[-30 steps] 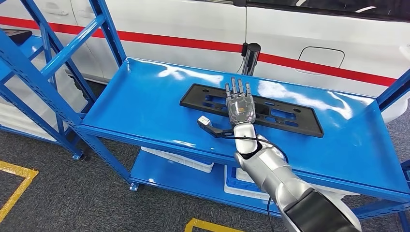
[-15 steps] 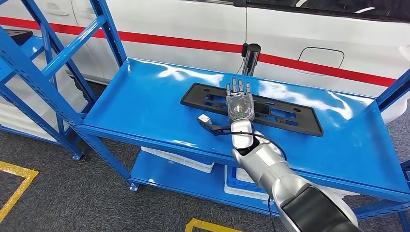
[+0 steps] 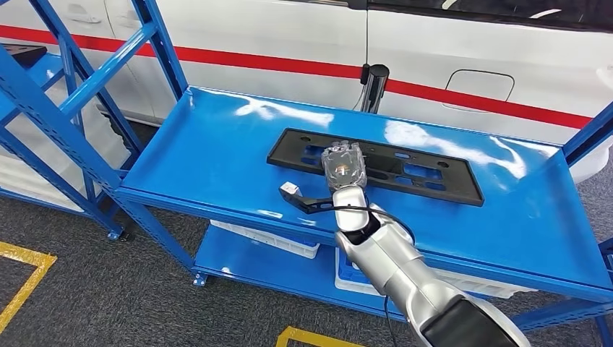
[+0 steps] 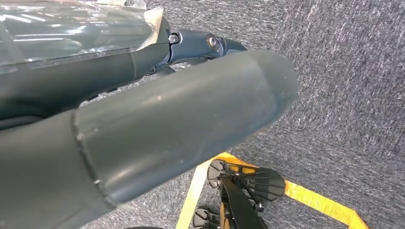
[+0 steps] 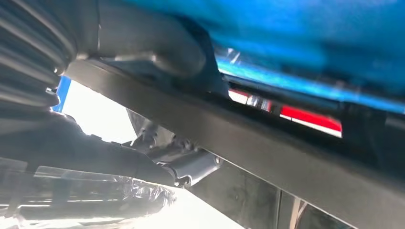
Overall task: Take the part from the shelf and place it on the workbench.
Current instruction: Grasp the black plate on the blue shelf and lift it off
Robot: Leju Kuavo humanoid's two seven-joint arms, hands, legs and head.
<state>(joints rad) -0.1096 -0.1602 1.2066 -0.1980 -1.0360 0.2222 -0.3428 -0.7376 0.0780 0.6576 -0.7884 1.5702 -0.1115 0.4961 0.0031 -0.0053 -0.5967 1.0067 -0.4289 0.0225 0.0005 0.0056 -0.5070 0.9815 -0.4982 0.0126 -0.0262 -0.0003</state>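
Head view first: the long black part (image 3: 376,165) lies flat on the blue shelf (image 3: 217,155), roughly in the middle of the top deck, with a white car (image 3: 303,36) parked right behind. The right hand (image 3: 345,165) sits over the part's near edge with its fingers curled down onto it, so I'd say it's closing a grip there rather than lying flat.

Left wrist view: the left hand (image 4: 143,119) hangs over grey carpet with yellow floor tape (image 4: 315,200). The thick thumb hogs the shot, and I can't tell whether the fingers are spread or curled.

Right wrist view: thumb on one face of the part's dark bar (image 5: 286,157), fingers on the other, so it's pinching the bar.

Tip for this step: get a firm wrap first, then lift straight up and level, since a long piece gripped off-centre will want to tip.
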